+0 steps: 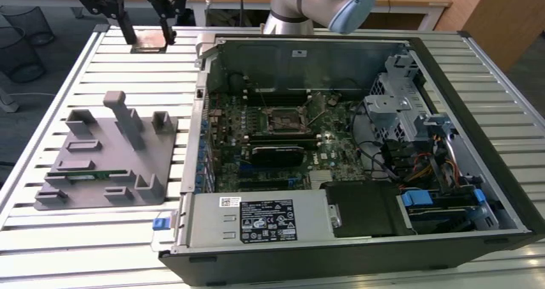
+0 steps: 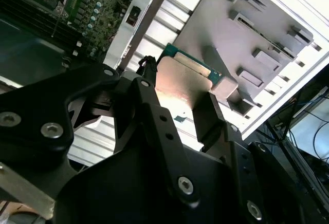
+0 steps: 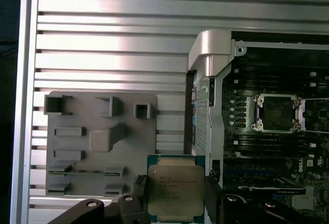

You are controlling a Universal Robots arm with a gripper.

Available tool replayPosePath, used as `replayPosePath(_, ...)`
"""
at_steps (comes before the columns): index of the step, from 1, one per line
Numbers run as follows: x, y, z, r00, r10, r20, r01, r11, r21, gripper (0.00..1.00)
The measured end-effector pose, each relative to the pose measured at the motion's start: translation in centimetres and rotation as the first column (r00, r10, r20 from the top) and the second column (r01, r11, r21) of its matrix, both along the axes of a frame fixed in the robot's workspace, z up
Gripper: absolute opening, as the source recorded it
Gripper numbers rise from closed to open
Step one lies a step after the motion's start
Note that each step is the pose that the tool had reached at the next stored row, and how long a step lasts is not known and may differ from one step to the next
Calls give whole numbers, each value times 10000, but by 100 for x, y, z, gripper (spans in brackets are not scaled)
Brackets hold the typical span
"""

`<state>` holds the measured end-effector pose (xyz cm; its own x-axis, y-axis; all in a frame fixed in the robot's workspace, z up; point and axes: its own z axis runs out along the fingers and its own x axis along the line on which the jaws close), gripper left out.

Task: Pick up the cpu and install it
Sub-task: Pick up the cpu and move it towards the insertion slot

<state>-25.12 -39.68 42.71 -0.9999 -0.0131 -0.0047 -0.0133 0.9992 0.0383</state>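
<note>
The gripper [image 3: 176,199] is clamped on the cpu [image 3: 175,182] by two opposite edges — chip flat, silver face to the first wrist view, held just beside the gray tray [image 3: 77,131] — with the motherboard socket [image 3: 276,112] well apart, beyond the case wall.

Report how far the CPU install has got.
Done: the cpu is picked up, clamped in the gripper. In hand: it hangs above the slatted table, outside the case. Left: the motherboard socket holds no chip yet.
</note>
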Motion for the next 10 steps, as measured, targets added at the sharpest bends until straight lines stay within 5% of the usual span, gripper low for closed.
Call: replayPosePath(10, 262, 55, 0, 10000, 1, -1, -1, 10000, -1, 53)
